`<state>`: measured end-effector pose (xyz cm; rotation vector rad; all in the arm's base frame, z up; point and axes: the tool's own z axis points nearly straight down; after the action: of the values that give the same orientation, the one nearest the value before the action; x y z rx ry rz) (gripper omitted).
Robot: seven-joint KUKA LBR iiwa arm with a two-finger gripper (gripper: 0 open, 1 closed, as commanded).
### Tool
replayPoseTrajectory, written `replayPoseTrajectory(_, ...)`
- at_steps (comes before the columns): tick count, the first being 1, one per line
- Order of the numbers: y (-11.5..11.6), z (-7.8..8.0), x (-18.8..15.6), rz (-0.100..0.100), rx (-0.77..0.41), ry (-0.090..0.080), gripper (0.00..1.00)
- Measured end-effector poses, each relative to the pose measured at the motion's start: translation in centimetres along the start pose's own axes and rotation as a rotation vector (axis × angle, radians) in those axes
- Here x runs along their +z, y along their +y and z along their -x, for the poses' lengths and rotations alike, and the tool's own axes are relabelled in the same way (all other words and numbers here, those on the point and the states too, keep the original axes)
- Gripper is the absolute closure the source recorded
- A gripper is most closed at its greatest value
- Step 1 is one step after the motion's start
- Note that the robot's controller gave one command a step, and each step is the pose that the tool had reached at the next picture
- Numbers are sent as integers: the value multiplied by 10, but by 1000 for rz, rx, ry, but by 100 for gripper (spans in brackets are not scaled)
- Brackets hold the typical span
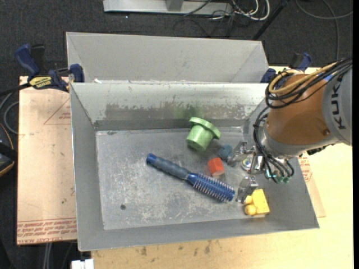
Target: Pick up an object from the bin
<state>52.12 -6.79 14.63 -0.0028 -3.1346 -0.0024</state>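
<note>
Small yellow plastic block [257, 203] lies in the near right corner of the grey metal bin [140, 203], just beside the claw [247, 175]; whether the claw is spread or pressed together cannot be told. The bristle head of the blue plastic hairbrush [190, 178] crowds its left. Small red cube [216, 165], dark blue piece [225, 151] and green plastic spool [201, 133] lie beyond.

bin [140, 206]: most things are gathered in its right half
hairbrush [190, 178]: laid diagonally mid-floor, handle pointed back-left, head pointed front-right
flanged cap [201, 133]: set behind the brush, near the back wall
small cube [216, 166]: parked just behind the brush head
round bit [225, 151]: tucked between cube and cap
toy block [256, 203]: placed front-right, just beside the brush head
gripper [245, 178]: found right of the cube, behind the toy block
</note>
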Motion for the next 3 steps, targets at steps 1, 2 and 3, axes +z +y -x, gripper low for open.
replayPoseTrajectory(1, 46, -26, 61, 2, 160, -2, 0)
replayPoseTrajectory(2, 44, -25, 59, 0, 161, -7, 100)
replayPoseTrajectory(3, 32, -17, -36, -1, 174, -14, 100)
